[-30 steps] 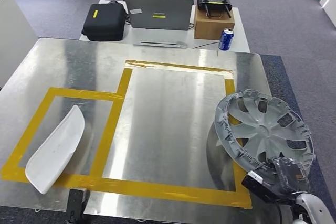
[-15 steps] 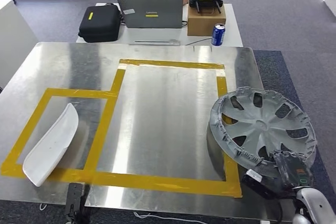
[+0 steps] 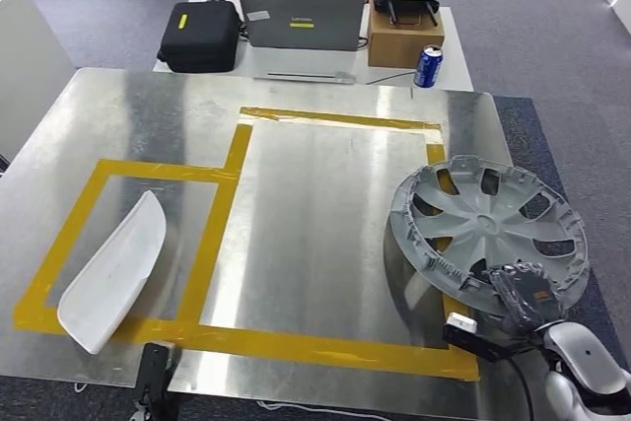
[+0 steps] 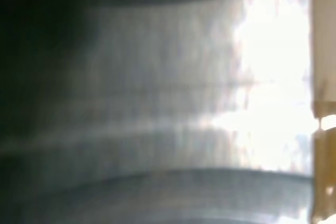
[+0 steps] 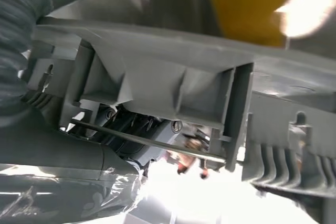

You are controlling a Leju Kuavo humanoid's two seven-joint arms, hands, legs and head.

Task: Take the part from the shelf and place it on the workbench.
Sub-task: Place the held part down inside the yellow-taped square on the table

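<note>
Hubcap [image 3: 491, 229], grey, tilts over the right end of the workbench [image 3: 313, 234], its near rim grasped by the right hand [image 3: 525, 295]; left hand's state unclear.

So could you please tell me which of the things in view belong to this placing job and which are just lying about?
Part of the job:
- grey wheel cover, gripped at its near rim
- right hand gripping it
- metal workbench with yellow tape outlines

Lying about:
- white curved panel
- laptop
- black case
- cardboard box
- blue can
</note>
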